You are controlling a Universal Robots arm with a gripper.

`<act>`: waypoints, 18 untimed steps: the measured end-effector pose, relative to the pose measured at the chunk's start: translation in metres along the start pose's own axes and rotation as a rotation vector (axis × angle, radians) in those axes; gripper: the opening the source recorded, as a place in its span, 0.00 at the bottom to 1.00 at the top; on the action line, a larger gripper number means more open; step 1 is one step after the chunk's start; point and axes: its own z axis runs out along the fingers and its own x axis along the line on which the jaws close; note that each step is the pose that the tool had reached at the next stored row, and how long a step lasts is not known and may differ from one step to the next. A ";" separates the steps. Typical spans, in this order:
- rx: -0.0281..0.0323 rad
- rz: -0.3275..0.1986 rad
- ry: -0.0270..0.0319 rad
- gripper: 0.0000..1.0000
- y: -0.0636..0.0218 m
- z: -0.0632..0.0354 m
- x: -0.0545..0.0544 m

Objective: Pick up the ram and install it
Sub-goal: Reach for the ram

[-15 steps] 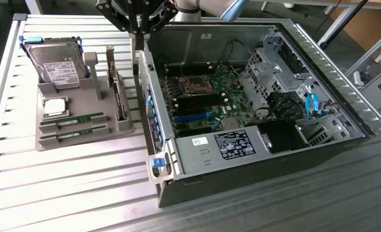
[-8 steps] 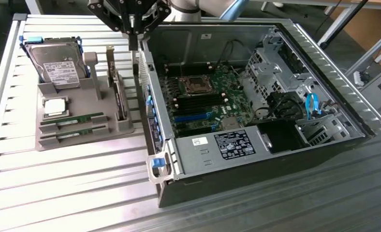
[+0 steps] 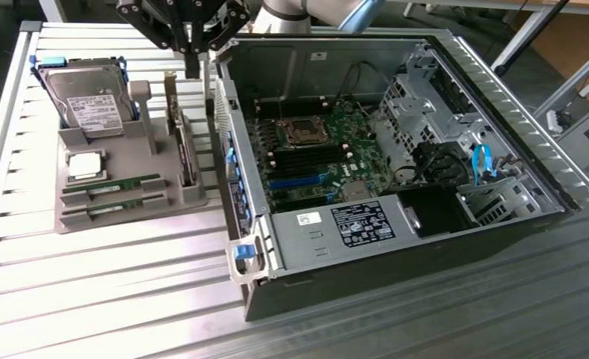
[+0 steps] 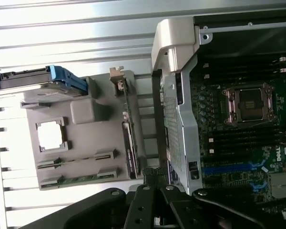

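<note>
Two green ram sticks lie side by side in slots at the near end of the grey holder [image 3: 165,202]: one ram stick [image 3: 110,186] [image 4: 76,162] and its twin [image 3: 115,207] [image 4: 78,180]. My gripper [image 3: 192,73] [image 4: 152,172] hangs shut and holds nothing. It is above the holder's far corner, beside the case wall and well away from both sticks. The open computer case [image 3: 274,247] shows the motherboard, with its dark memory slots [image 3: 300,159] [image 4: 243,136] below the processor socket [image 3: 302,131] [image 4: 250,102].
The holder also carries a silver hard drive [image 3: 90,101] [image 4: 38,83] in a blue frame, a square processor chip [image 3: 85,164] [image 4: 51,135] and upright cards [image 3: 180,134]. Everything stands on a ribbed metal table [image 3: 95,284]. The case's raised wall [image 4: 176,95] lies between holder and motherboard.
</note>
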 end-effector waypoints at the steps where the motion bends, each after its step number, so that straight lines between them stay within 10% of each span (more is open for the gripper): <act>1: -0.0001 0.000 0.0000 0.09 -0.0003 -0.0001 0.003; 18: 0.0000 0.000 0.0000 0.09 -0.0047 -0.0015 0.052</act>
